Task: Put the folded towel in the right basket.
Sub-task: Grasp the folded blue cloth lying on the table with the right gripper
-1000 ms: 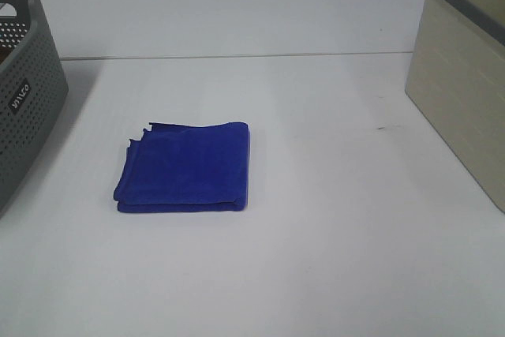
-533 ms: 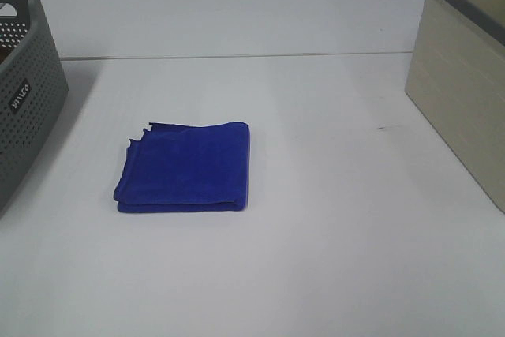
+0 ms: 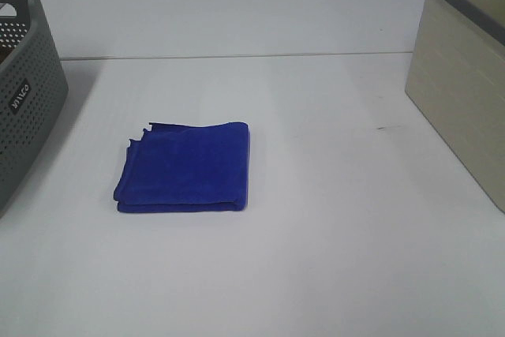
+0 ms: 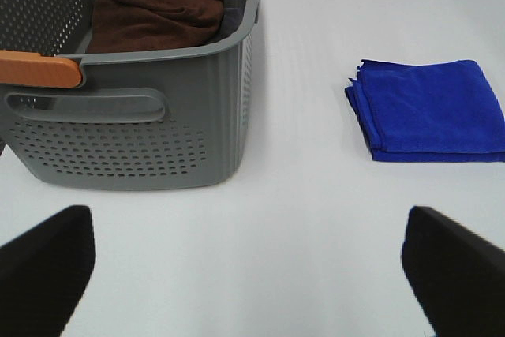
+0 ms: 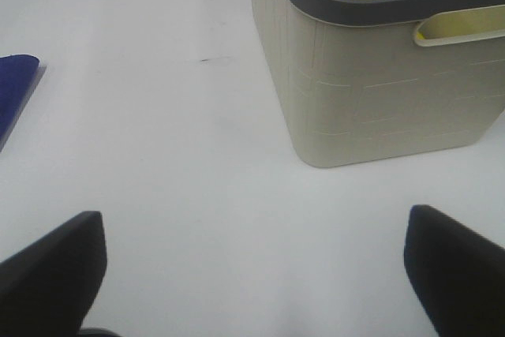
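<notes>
A folded blue towel (image 3: pixel 186 166) lies flat on the white table, left of centre. It also shows in the left wrist view (image 4: pixel 430 109), and its edge shows in the right wrist view (image 5: pixel 14 88). The right basket (image 3: pixel 465 76) is beige with a grey rim and stands at the table's right edge; in the right wrist view (image 5: pixel 379 76) it holds blue and yellow cloths. My left gripper (image 4: pixel 252 274) is open, well short of the towel. My right gripper (image 5: pixel 252 274) is open, short of the beige basket. Neither gripper shows in the exterior view.
A grey perforated basket (image 3: pixel 24 92) stands at the left edge; in the left wrist view (image 4: pixel 134 100) it holds a brown towel (image 4: pixel 154 9) and has an orange handle. A small dark mark (image 3: pixel 384 127) lies on the table.
</notes>
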Available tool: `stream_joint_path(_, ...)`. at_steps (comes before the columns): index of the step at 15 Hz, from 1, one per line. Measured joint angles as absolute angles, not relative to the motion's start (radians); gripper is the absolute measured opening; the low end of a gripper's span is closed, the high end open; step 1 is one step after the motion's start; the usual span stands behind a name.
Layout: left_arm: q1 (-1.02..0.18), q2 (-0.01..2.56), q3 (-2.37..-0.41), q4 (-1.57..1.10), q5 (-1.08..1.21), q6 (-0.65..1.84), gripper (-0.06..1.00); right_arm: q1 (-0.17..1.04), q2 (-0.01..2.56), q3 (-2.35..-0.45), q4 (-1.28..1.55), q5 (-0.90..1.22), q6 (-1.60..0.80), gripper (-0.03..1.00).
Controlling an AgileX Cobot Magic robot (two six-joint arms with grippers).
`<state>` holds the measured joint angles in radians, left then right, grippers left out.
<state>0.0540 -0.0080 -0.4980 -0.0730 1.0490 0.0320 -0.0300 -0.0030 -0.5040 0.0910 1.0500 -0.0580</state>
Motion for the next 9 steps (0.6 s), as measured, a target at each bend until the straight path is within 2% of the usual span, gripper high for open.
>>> stream_joint_path(9, 0.054, -0.008, -0.498, -0.073, 1.049, 0.032, 0.98, -0.030, -0.003, -0.504, 0.091, 1.050, -0.058, 0.97)
